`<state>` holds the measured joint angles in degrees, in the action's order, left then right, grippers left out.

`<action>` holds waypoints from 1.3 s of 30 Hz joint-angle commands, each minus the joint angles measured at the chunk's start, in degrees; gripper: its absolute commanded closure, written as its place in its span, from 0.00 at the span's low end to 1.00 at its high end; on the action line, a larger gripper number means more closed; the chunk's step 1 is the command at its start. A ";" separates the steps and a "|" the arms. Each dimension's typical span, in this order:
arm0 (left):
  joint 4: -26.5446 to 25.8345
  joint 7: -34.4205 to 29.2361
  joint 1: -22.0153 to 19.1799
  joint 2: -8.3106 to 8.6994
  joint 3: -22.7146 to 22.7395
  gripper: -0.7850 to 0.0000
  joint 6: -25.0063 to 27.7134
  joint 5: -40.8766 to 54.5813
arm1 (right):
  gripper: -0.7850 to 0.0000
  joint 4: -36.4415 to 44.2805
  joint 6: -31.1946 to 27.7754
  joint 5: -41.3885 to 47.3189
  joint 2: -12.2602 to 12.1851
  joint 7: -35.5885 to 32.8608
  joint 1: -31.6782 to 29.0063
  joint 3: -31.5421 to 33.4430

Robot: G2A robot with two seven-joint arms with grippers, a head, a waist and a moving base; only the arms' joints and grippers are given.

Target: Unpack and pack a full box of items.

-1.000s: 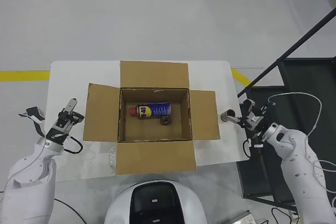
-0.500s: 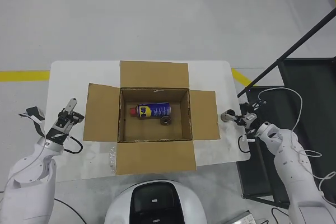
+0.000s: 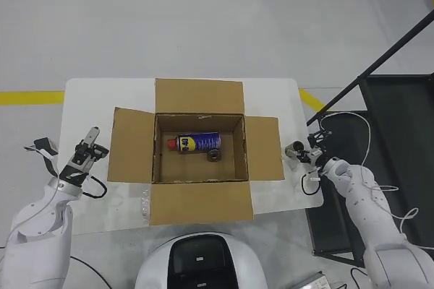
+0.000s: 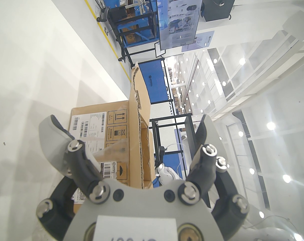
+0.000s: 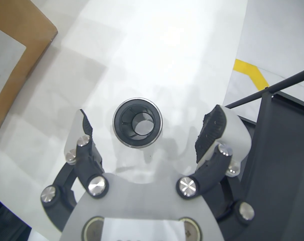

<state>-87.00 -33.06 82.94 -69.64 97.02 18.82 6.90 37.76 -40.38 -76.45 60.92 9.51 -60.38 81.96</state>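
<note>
The right jaws are spread, straddling a short metal bushing with a black liner. It stands on end on the desk, just beside the cardboard box, and touches neither pad. It looks rigid, dense and smooth-walled, so it may slip or roll; pinch across its outer wall. The left jaws hang spread, holding nothing, near the box's left side. Inside lie a spray can and a small ring.
</note>
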 commanded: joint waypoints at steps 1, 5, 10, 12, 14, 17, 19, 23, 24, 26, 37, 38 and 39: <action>0.00 0.00 0.00 0.00 0.00 0.00 0.00 0.00 | 0.00 -1.42 0.64 -0.27 0.28 0.29 0.89 -0.89; 0.00 0.00 0.00 0.00 0.00 0.00 0.00 0.00 | 0.00 -4.44 2.17 -0.23 0.76 0.70 2.86 -2.03; 0.00 0.00 0.00 0.00 0.00 0.00 0.00 0.00 | 0.58 -7.46 1.88 -0.37 1.16 1.22 4.67 -3.31; 0.00 0.00 0.00 0.00 0.00 0.00 0.00 0.00 | 0.92 -8.36 1.79 -0.47 1.30 1.57 5.11 -3.79; 0.00 0.00 0.00 0.00 0.00 0.00 0.00 0.00 | 1.00 -9.12 1.69 -0.48 1.42 2.03 5.44 -4.19; 0.00 0.00 0.00 0.00 0.00 0.00 0.00 0.00 | 1.00 -10.02 1.50 -0.60 1.52 2.56 5.88 -4.69; 0.00 0.00 0.00 0.00 0.00 0.00 0.00 0.00 | 1.00 -10.42 1.40 -0.78 1.53 2.95 6.11 -4.95; 0.00 0.00 0.00 0.00 0.00 0.00 0.00 0.00 | 1.00 -10.55 0.14 -0.99 1.37 4.16 6.32 -5.22; 0.00 0.00 0.00 0.00 0.00 0.00 0.00 0.00 | 1.00 -10.42 -0.70 -0.96 1.28 4.67 6.26 -5.23; 0.00 0.00 0.00 0.00 0.00 0.00 0.00 0.00 | 1.00 -10.02 -2.20 -1.06 1.04 5.59 6.12 -5.19; 0.00 0.00 0.00 0.00 0.00 0.00 0.00 0.00 | 1.00 0.00 -7.39 -0.76 -1.87 12.59 1.65 -0.87; 0.00 0.00 0.00 0.00 0.00 0.00 0.00 0.00 | 1.00 2.23 -7.25 -1.04 -2.31 13.02 0.64 0.00; 0.00 0.00 0.00 0.00 0.00 0.00 0.00 0.00 | 1.00 4.75 -7.18 -1.17 -2.75 13.37 -0.52 0.97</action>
<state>-87.00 -33.06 82.94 -69.64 97.02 18.82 6.90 39.65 -47.69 -77.46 58.62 22.54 -59.69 81.88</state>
